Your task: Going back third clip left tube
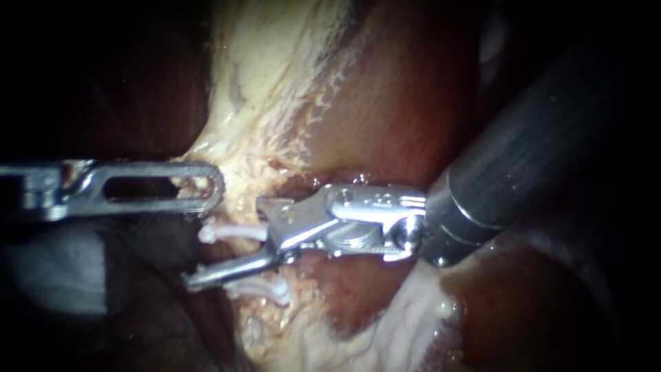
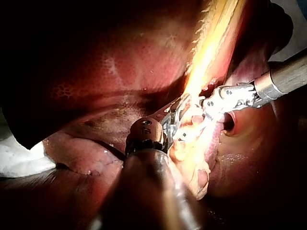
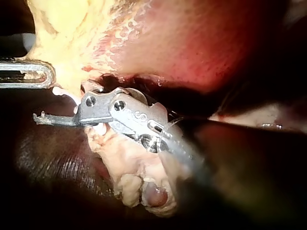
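Bench, close on the tissue: my right instrument, jaws apart, straddles a white clip on the tube, a second clip just outside its lower jaw. I should withdraw straight along the shaft, brushing neither clip.

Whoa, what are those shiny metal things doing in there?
Two robot instruments are working on soft tissue. The left instrument reaches in from the side, with its tip against the pale tissue. The right instrument has its pincer open. One white clip lies in the gap between the pincer's two halves, and a second white clip sits just past the longer half. The right instrument is not squeezing anything at this moment.
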`<state>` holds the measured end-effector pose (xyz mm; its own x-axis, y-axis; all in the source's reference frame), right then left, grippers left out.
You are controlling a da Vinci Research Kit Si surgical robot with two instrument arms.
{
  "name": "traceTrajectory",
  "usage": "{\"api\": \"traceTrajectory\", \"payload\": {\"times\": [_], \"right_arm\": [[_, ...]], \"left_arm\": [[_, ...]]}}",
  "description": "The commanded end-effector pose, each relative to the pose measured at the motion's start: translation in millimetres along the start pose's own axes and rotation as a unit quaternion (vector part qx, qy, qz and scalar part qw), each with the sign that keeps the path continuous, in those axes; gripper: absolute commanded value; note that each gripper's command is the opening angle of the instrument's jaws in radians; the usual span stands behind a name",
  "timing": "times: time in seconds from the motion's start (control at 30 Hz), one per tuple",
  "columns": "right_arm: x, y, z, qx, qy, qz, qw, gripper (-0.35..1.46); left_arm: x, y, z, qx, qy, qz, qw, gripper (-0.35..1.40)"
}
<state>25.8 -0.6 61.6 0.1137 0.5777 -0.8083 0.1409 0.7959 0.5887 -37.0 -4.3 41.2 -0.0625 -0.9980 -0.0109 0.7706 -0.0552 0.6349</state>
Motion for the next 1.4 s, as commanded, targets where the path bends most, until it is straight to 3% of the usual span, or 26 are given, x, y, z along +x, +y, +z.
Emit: {"api": "traceTrajectory", "payload": {"times": [0.03,0.3,0.6,0.77,1.07,1.4], "right_arm": [[-0.1,-0.1,-0.5,0.001,0.000,-0.003,1.0000,0.60],[-0.9,-2.1,-6.6,0.018,-0.001,-0.022,0.9996,0.59],[-1.3,-3.6,-12.6,0.012,-0.013,-0.043,0.9989,0.60],[-0.4,-4.1,-16.2,0.012,-0.022,-0.053,0.9983,0.60],[3.0,-5.4,-20.2,0.002,-0.027,-0.072,0.9970,0.60],[3.9,-5.7,-22.4,0.000,-0.030,-0.086,0.9959,0.60]], "left_arm": [[-0.1,0.1,0.0,0.000,0.000,0.000,1.0000,-0.35],[-0.5,0.5,-0.3,0.001,0.002,0.001,1.0000,-0.35],[-0.6,0.8,-0.3,0.001,0.003,0.001,1.0000,-0.35],[-0.7,0.9,-0.3,0.002,0.003,0.001,1.0000,-0.35],[-0.7,1.1,0.1,0.000,0.001,0.001,1.0000,-0.35],[0.1,2.2,2.4,-0.001,-0.005,0.008,1.0000,-0.35]]}}
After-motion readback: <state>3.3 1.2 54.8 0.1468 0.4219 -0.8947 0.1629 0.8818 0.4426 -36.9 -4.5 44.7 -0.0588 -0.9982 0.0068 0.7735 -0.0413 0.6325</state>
